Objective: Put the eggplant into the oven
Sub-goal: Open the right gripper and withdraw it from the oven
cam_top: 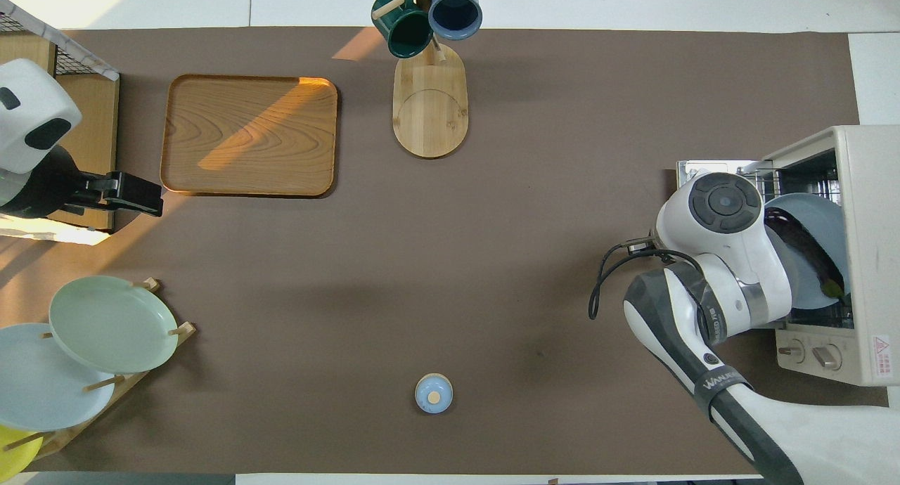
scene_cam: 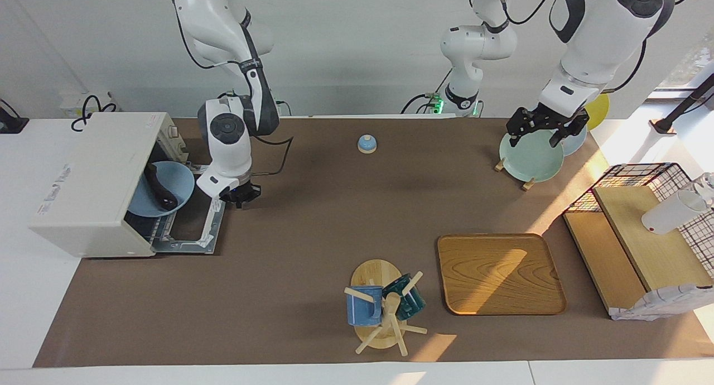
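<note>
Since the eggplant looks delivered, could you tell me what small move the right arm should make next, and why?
Probably lower the shut right end effector under the open oven door to lift it: the eggplant already lies on the blue plate inside the oven.

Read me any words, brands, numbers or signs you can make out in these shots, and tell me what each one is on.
"WANUE", cut off by the edge of the black band on the right arm.
Grey lettering on top of the oven: too blurred to read.
Red warning triangle sticker with small print by the oven's knobs: print too small to read.
</note>
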You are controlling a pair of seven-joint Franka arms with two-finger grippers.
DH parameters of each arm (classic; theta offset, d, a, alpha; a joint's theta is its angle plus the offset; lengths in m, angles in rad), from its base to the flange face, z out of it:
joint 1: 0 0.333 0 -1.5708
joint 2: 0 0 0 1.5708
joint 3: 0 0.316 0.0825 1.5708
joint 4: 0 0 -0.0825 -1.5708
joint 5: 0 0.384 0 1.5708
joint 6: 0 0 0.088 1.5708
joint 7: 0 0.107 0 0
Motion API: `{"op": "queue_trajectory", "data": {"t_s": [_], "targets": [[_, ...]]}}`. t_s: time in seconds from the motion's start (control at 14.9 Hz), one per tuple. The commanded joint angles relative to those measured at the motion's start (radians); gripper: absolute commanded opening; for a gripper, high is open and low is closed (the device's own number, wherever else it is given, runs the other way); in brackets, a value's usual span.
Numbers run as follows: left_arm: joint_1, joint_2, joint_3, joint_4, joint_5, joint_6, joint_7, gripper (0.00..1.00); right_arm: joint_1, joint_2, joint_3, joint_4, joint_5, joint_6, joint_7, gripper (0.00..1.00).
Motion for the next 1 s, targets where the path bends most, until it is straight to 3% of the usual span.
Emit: {"op": "queue_trajectory", "data": {"t_s": [0.0,0.33,0.54,0.94], "targets": [[0.005,-0.005,-0.003,0.005,0.016,-0.007,0.004,1.0,-0.025,-0.01,0.006,-0.02,-0.052,0.0,0.01,0.0],[0.005,-0.005,-0.003,0.005,0.016,-0.007,0.004,1.0,-0.03,-0.011,0.004,-0.02,-0.103,-0.011,0.005,0.0],[0.005,-0.005,-0.003,0.005,0.016,-0.007,0.004,1.0,-0.035,-0.013,0.007,-0.004,-0.249,-0.066,-0.01,0.0],[0.005,-0.005,-0.002,0.005,0.018,-0.007,0.004,1.0,-0.088,-0.019,0.006,0.172,-0.246,-0.244,-0.281,0.0]]}}
